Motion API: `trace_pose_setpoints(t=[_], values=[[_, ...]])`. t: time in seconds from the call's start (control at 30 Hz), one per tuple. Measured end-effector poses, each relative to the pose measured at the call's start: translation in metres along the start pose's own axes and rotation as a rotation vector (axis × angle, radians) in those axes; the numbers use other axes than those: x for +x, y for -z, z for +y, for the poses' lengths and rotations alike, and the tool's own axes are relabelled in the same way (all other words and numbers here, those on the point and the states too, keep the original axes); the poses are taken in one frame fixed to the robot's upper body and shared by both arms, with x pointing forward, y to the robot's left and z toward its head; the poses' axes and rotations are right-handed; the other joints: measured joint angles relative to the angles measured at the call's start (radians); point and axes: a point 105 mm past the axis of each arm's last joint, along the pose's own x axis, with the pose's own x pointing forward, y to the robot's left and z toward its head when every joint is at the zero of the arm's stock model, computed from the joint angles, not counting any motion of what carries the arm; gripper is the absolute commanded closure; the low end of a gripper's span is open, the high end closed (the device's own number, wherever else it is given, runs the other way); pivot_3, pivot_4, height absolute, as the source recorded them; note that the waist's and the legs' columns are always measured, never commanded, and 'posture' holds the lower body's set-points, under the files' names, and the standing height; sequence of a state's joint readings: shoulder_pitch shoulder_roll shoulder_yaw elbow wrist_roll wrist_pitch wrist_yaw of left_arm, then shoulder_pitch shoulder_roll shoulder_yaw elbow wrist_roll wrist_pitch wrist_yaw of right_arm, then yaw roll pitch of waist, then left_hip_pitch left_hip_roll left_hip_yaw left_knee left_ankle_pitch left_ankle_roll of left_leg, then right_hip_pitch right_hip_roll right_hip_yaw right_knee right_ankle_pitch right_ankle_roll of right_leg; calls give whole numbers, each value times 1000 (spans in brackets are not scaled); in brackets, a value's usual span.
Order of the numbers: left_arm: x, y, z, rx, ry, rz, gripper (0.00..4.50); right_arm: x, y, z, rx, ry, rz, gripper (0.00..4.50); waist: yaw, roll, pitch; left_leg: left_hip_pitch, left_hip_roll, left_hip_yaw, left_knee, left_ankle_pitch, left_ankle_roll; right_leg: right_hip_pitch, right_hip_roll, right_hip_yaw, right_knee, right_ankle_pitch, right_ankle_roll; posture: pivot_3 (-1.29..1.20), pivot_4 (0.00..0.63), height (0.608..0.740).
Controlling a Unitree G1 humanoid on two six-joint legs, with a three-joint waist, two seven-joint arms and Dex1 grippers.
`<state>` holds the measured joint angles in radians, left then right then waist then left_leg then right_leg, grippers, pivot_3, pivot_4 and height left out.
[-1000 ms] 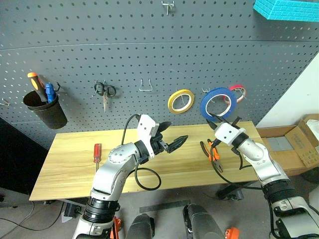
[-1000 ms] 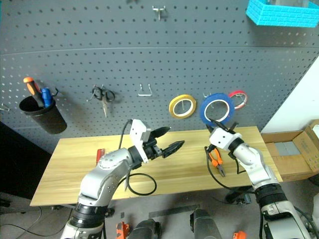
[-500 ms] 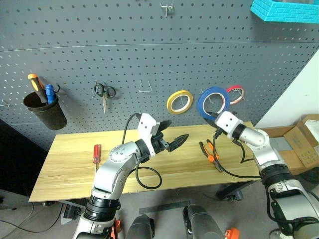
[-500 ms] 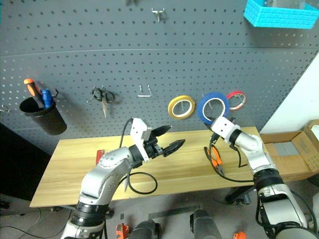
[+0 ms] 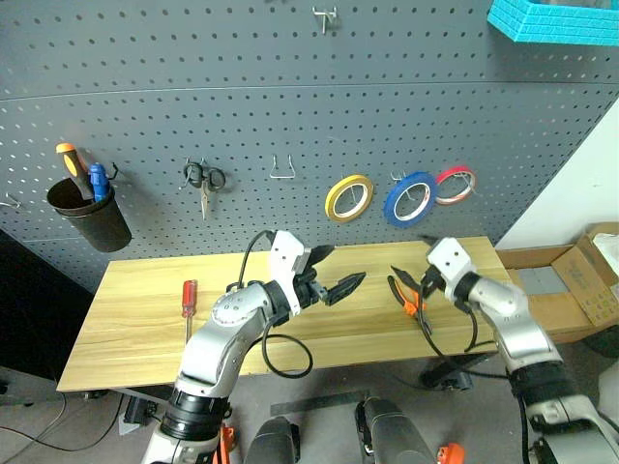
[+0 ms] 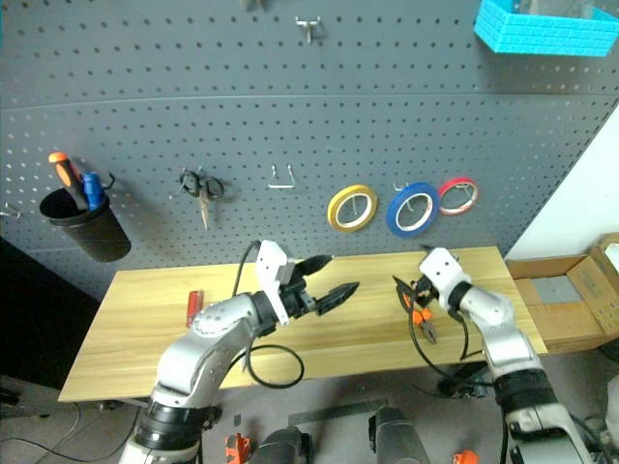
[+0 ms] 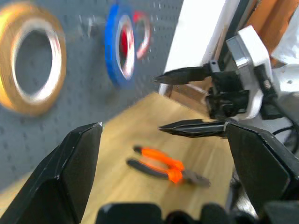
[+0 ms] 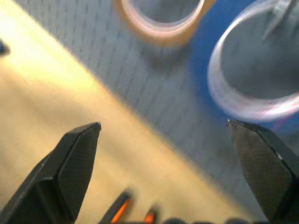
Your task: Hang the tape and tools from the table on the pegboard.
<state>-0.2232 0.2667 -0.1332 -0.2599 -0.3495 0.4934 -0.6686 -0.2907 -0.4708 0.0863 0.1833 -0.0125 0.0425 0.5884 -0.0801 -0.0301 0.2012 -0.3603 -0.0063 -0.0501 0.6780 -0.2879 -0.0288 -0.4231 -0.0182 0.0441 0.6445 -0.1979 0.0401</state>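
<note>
The blue tape (image 5: 409,198) hangs on a hook of the pegboard (image 5: 290,116), right of centre in the head view, between the yellow roll (image 5: 349,196) and the red roll (image 5: 454,184), touching neither gripper. The right gripper (image 5: 411,281) is at the lower right, over the table (image 5: 135,309), its jaws spread wide and empty, just above the pliers (image 5: 408,299) lying on the wood. The left gripper (image 5: 333,271) is at centre frame, jaws wide apart, holding nothing. The screwdriver (image 5: 189,300) lies on the table at the left. Small scissors (image 5: 203,183) hang on the board at the upper left, beside a black cup (image 5: 92,215) holding two screwdrivers.
</note>
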Motion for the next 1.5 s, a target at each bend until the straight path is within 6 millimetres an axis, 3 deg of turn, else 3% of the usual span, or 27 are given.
trace_pose_setpoints(t=[0.13, 0.27, 0.43, 0.63, 0.93, 1.37, 1.5], values=[[-18, 33, -3, 74, 32, 126, 0, -14, 37, 19, 271, 30, 264, 29, -4, 1, 1, 1, 0, 1, 0, 0, 0, 0, 0, 1, 1, -3, 3, -97, 198, 740], [-28, 64, -7, 100, 61, 218, 0, -10, 42, 24, 478, 77, 381, 29, -7, 3, 5, 4, 1, 1, 0, 1, 1, 1, 1, 1, 1, -7, -3, -98, 226, 740], [-45, 90, -3, 231, 126, 367, 0, 0, 41, 3, 639, 179, 467, 29, -7, 8, 21, 1, 0, 1, -1, 0, 2, -1, 2, 0, 0, -8, -4, -87, 264, 740], [-38, 87, -9, 235, 151, 345, 0, 8, 51, 4, 736, 164, 562, 29, -3, 10, 46, -4, 2, -1, -2, -3, 8, -5, -1, -1, 0, -7, 0, -71, 299, 740], [-39, 81, -12, 216, 122, 324, 0, 15, 58, 1, 712, 156, 616, 29, -5, 10, 86, -5, 2, -1, -2, -4, 9, -5, -2, 0, 0, -9, 4, -39, 329, 740], [-43, 76, -15, 171, 85, 311, 0, 40, 47, -21, 599, 154, 594, 29, -5, 2, 111, -5, 3, -2, -3, -4, 9, -7, -2, 0, -1, -9, 5, -19, 349, 740], [-43, 77, -15, 160, 84, 314, 0, 44, 44, -23, 617, 152, 608, 848, -5, 2, 113, -6, 3, -3, -3, -4, 9, -7, -2, 0, -1, -9, 5, -17, 346, 740]])
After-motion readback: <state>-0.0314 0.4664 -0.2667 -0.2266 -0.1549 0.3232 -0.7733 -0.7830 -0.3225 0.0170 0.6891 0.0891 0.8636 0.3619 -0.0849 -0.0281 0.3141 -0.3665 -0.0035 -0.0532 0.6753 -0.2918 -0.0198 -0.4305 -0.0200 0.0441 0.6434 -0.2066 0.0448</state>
